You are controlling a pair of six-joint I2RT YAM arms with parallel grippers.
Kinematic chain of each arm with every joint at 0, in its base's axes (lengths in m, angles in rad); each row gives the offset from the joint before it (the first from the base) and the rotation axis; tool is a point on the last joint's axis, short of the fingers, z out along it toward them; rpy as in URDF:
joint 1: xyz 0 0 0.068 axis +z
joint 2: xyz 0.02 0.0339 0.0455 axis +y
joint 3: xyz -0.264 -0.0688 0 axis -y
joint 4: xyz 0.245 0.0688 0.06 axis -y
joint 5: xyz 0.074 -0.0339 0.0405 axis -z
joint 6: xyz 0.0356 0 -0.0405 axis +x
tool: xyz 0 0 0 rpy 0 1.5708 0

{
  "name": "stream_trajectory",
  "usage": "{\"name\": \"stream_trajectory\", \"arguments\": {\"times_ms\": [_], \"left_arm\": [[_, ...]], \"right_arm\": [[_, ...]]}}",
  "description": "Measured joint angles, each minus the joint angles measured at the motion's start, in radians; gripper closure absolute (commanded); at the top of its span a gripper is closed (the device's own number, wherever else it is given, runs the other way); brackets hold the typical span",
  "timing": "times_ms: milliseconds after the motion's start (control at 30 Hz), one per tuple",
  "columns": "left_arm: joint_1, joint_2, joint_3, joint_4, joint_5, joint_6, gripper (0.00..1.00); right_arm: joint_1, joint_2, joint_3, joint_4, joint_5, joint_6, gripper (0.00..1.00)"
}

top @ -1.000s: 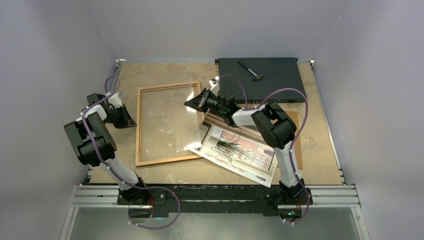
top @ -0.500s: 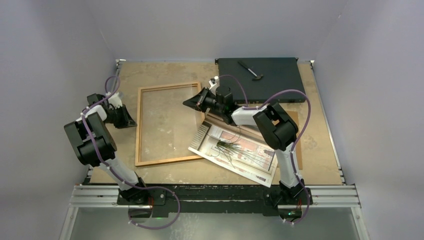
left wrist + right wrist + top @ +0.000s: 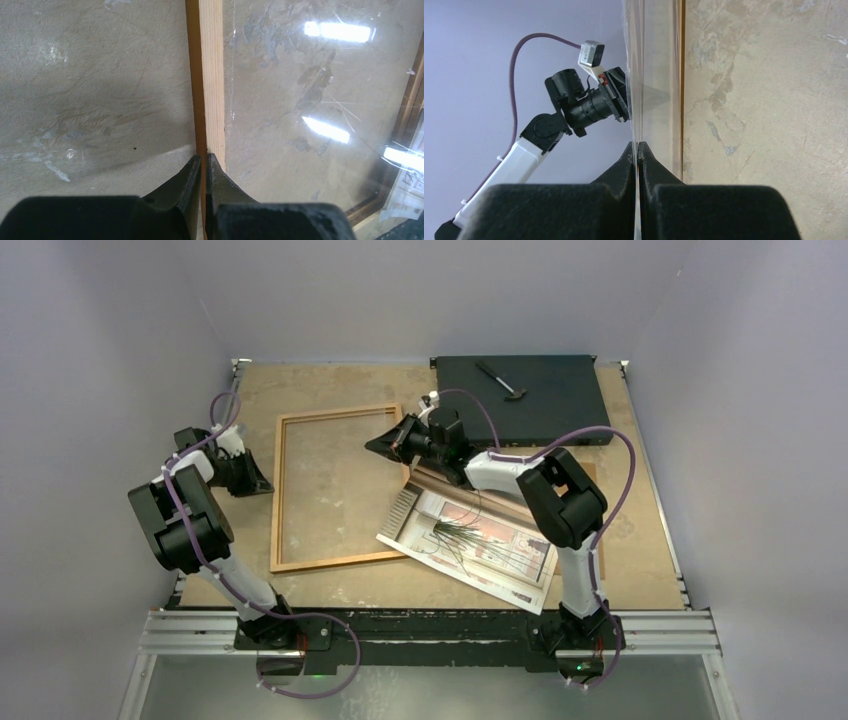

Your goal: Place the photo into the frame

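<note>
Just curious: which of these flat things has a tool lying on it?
The black box at the far right: a tool lies on it, none on the frame or photo.

Orange-brown wooden frame (image 3: 277, 495) flat; glossy building photo (image 3: 490, 545) face-up, tilted, over its near right corner.

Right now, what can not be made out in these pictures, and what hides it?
- Clear pane: the right wrist view shows it only edge-on in the right gripper; in the top view its outline is invisible.
- Backing sheet: top view, mostly covered by the photo and the right arm.
- Left gripper: top view, too small to see whether its shut fingertips touch the frame.
</note>
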Motion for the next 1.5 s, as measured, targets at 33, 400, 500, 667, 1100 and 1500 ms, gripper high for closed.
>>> {"name": "stream_trajectory", "arguments": {"times_ms": [33, 400, 500, 667, 1100, 1500], "left_arm": [[0.000, 0.000, 0.000, 0.000, 0.000, 0.000, 0.95], [0.000, 0.000, 0.000, 0.000, 0.001, 0.002, 0.95], [0.000, 0.000, 0.000, 0.000, 0.001, 0.002, 0.95], [0.000, -0.001, 0.000, 0.000, 0.001, 0.003, 0.95], [-0.001, -0.005, -0.003, 0.003, 0.001, 0.010, 0.96], [-0.002, -0.017, -0.019, 0.022, 0.001, 0.010, 0.96]], "right_arm": [[0.000, 0.001, 0.002, -0.017, 0.001, 0.000, 1.00], [0.024, 0.012, 0.101, -0.122, 0.018, -0.007, 1.00], [0.026, 0.012, 0.118, -0.148, 0.018, -0.007, 1.00], [0.026, 0.012, 0.130, -0.192, 0.024, -0.007, 1.00], [0.038, 0.009, 0.206, -0.312, 0.047, -0.007, 1.00], [0.113, 0.013, 0.409, -0.410, 0.104, -0.006, 1.00]]}}
